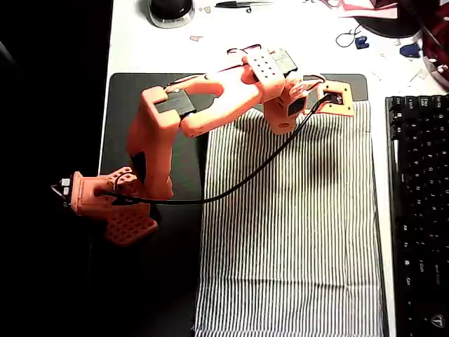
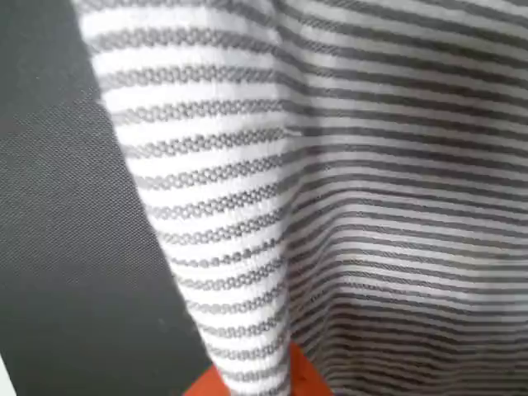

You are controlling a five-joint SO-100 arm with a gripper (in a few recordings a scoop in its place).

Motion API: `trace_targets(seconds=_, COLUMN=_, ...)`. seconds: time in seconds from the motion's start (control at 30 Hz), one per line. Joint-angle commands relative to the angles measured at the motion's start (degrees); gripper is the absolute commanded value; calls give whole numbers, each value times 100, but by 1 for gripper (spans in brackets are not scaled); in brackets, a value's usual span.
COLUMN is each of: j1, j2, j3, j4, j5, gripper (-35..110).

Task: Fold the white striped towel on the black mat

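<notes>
text: none legible | keyboard (image 1: pixel 419 210): key legends too blurred to read

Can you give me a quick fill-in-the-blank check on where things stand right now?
1. The towel lies on the black ____.
2. The towel's pattern is ____.
3. In the overhead view, the hand is at the towel's top ____ corner.
4. At the right edge of that view stands a black ____.

Missing words: mat; stripes; right; keyboard.
</notes>
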Motion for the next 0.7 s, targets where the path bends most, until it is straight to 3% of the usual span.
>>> trace_targets(seconds=0.0, j1=193, j2=598, j3=-352, j4=413, j5=-114, gripper=0)
trace_targets(seconds=0.33, j1=1854, j2=1529, j3=-976, j4=2074, j5=-1239, gripper=0)
trace_targets(seconds=0.67, j1=4210, j2=2065, j3=-791, j4=1960, j5=-2769, gripper=0)
